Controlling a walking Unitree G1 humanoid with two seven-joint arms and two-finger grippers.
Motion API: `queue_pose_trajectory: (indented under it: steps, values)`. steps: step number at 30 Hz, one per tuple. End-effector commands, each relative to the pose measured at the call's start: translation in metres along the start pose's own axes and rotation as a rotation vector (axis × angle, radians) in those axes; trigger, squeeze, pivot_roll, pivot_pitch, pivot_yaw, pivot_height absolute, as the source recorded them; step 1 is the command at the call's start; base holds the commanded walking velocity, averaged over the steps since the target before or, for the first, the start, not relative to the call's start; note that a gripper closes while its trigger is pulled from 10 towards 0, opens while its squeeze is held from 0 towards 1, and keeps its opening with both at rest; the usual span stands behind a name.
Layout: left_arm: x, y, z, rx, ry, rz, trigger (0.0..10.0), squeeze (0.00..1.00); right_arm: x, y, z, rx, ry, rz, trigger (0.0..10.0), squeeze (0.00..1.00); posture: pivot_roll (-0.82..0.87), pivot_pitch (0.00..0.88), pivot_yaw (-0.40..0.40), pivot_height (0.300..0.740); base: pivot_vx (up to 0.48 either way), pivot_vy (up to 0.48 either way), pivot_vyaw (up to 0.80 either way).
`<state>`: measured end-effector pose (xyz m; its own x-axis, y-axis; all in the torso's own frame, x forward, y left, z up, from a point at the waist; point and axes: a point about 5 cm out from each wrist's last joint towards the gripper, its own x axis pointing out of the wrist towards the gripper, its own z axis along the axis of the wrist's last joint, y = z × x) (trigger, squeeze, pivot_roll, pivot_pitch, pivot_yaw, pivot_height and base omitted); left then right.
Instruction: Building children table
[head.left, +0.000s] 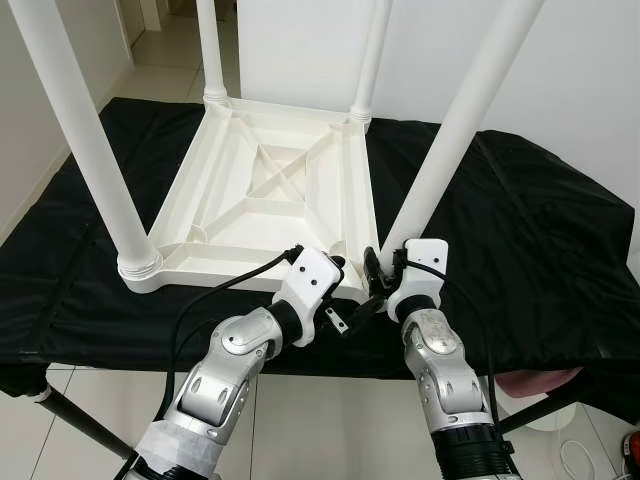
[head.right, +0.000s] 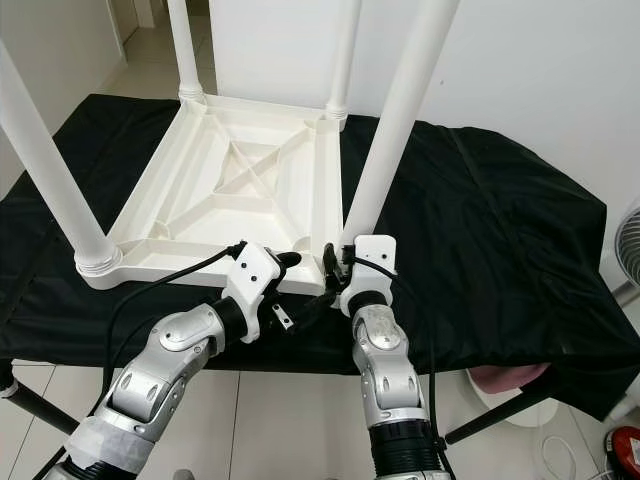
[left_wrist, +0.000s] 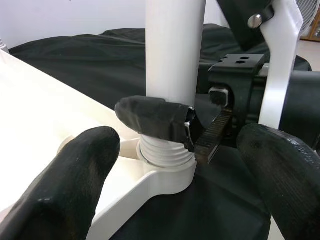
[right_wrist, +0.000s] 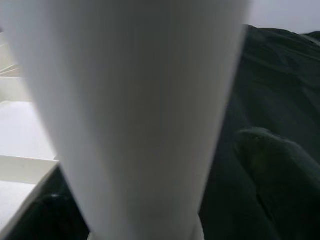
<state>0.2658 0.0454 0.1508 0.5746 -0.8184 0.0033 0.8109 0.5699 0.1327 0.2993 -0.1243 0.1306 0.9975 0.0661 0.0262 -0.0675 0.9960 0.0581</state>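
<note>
A white children's table (head.left: 200, 215) lies upside down on a surface draped in black cloth (head.left: 520, 230), with its legs pointing up. The near right leg (head.left: 450, 130) stands in its threaded corner socket (left_wrist: 165, 155). My right gripper (head.left: 376, 272) is open around the base of this leg; one of its fingers (left_wrist: 155, 117) wraps the leg just above the threads. Close by on the left, my left gripper (head.left: 345, 297) stands open at the same corner, its fingers (left_wrist: 60, 185) spread wide on either side of the socket without touching it.
Three more white legs rise from the other corners; the near left one (head.left: 90, 150) is closest. The cloth's front edge (head.left: 120, 350) runs just below the grippers. A fan (head.right: 630, 250) and a pink object (head.right: 500, 380) sit at the right.
</note>
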Motion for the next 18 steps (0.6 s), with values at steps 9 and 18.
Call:
queue_pose_trajectory:
  steps: [9,18]
  values:
    - [-0.008,-0.002,-0.007,0.004,0.036,-0.003,10.0,0.0,0.001,-0.023,0.002,-0.047,0.024,0.346,10.0,0.0,-0.05,0.0,-0.062,0.74,0.0,0.0,0.0]
    - [-0.011,-0.003,-0.012,0.008,0.063,-0.009,10.0,0.0,0.013,-0.035,-0.003,-0.198,0.063,0.606,10.0,0.0,-0.06,0.0,-0.049,0.74,0.0,0.0,0.0]
